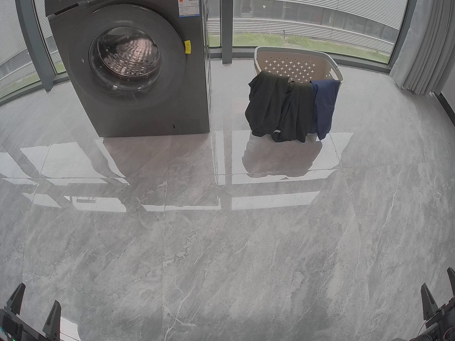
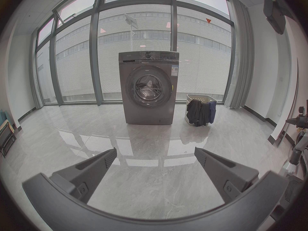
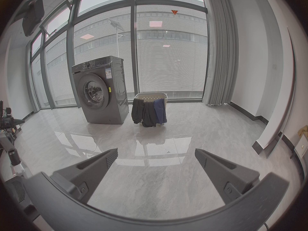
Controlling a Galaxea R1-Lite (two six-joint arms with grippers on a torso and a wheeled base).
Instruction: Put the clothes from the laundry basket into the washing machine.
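A grey front-loading washing machine point(image 1: 130, 58) stands on the floor at the far left, its round door shut. To its right a beige laundry basket point(image 1: 297, 62) stands before the window. Dark clothes point(image 1: 279, 107) and a blue garment point(image 1: 325, 105) hang over the basket's front rim. My left gripper point(image 1: 34, 305) is low at the near left, open and empty. Low at the near right, my right gripper point(image 1: 441, 287) is also open and empty. Both are far from the basket. The left wrist view has the washing machine point(image 2: 148, 87) and basket point(image 2: 200, 98) ahead; the right wrist view has the washing machine point(image 3: 101, 90) and clothes point(image 3: 148, 111).
Glossy grey tile floor point(image 1: 227, 242) stretches between me and the machine. Tall windows point(image 1: 308, 10) run behind, with a grey curtain point(image 1: 426, 34) at the far right. A white wall corner point(image 3: 272, 119) juts out on the right side of the room.
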